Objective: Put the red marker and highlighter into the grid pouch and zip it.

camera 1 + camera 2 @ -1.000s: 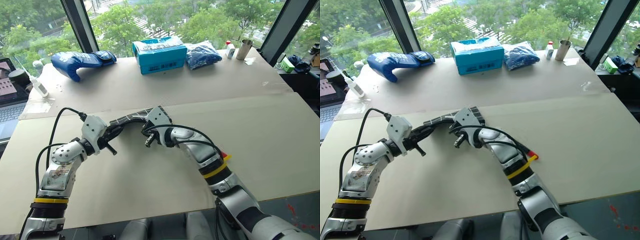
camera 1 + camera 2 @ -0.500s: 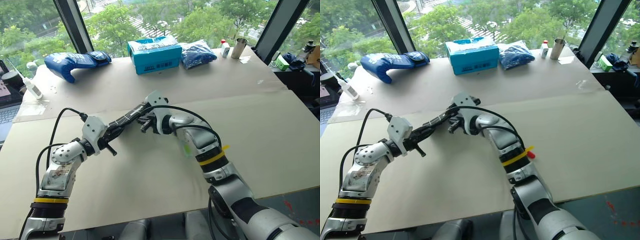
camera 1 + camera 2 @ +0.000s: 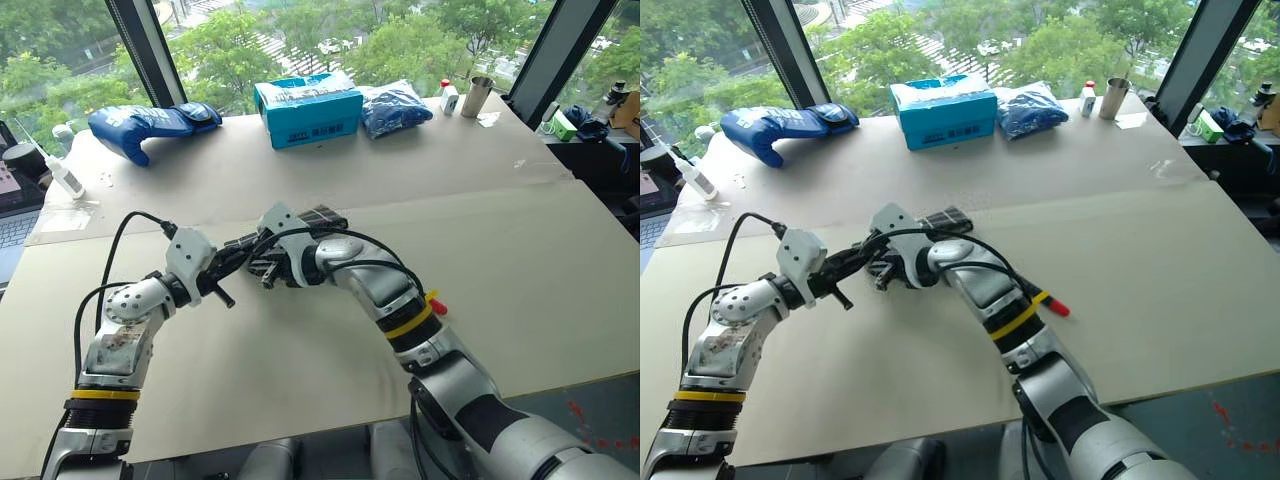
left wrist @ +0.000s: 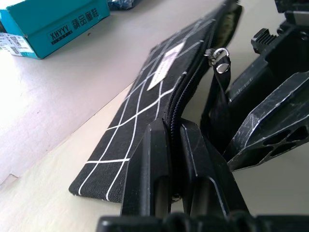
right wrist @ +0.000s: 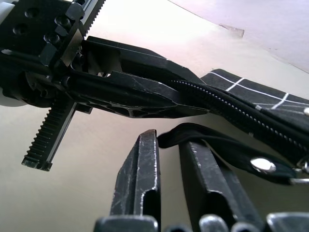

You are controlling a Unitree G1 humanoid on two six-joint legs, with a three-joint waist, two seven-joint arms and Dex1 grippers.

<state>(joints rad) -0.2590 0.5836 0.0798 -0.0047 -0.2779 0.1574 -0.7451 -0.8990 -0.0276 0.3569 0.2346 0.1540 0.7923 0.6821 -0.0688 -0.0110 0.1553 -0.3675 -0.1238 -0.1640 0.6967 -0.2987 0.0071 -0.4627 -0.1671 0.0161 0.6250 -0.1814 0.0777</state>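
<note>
The grid pouch [image 4: 145,116] is soft and limp. The left pincer [image 4: 169,159] pinches its zipper edge; the right pincer [image 5: 169,159], slightly parted, straddles the floppy pull strap [image 5: 217,150], the best hold.

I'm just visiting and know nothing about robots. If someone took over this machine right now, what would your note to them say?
Left gripper: shut on the zipper edge of the grid pouch, holding one end up off the table.
Right gripper: fingers slightly apart at the pull strap, which drapes over one finger, not pinched.
Pouch: open beyond the zipper slider, zipped between the slider and the left gripper.
Red marker: on the table beside the right forearm, its red end and part of its black body showing.
Done: pouch partly opened.
Left: finish opening, put in the marker and highlighter, zip shut.
</note>
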